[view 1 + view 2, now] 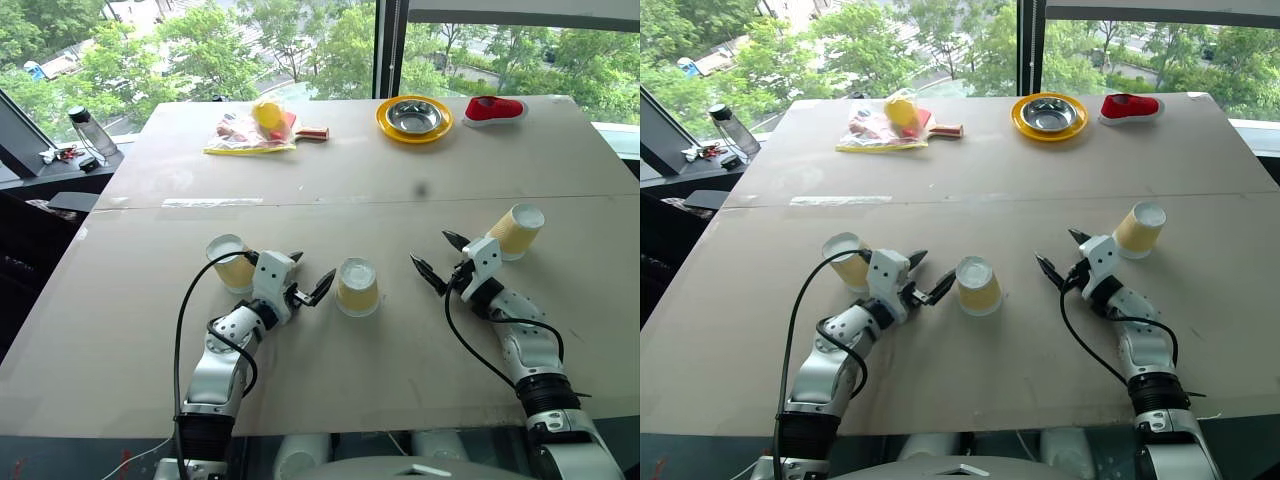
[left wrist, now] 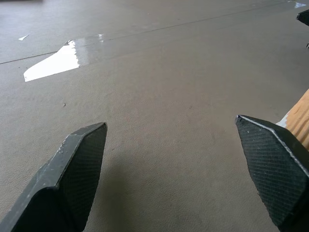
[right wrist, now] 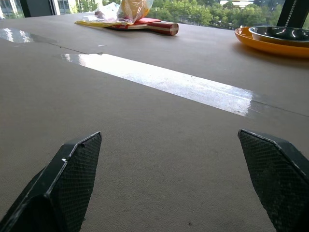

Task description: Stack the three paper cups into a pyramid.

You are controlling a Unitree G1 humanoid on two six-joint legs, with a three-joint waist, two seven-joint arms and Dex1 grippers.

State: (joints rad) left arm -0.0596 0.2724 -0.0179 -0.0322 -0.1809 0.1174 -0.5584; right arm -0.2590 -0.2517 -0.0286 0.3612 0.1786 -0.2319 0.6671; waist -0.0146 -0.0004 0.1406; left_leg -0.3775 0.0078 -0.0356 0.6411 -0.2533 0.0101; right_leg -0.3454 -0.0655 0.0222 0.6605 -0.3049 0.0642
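Cups: left (image 1: 232,262), centre (image 1: 358,287), right (image 1: 516,231), all apart on desk (image 1: 400,180) | hands: left (image 1: 309,276), right (image 1: 436,257), both apart, empty | step: none stacked | next: base pair to be gathered.

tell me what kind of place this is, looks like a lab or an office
Probably an indoor test setup on an upper floor, not a home. A big plain tabletop sits against tall windows looking down on treetops, with unrelated props laid out: paper cups, a yellow plate, a red shoe.
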